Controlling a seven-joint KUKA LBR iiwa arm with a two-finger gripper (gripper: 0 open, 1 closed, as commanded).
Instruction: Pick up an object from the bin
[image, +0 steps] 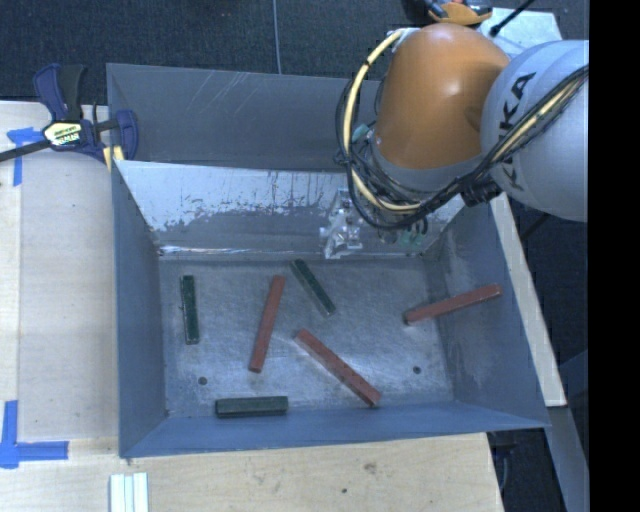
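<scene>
My gripper hangs at the back of the bin, right of the middle, its metal tips just under the arm's orange cover. Nothing shows between them. Just below it on the bin floor lies a short dark green bar, slanted. To that bar's left a long reddish-brown stick lies nearly upright in the view. Another reddish-brown stick runs diagonally toward the front right.
A third reddish-brown stick leans on the bin's right slope. A dark green bar lies at the left of the floor and another at the front edge. The arm and its cables cover the bin's back right corner.
</scene>
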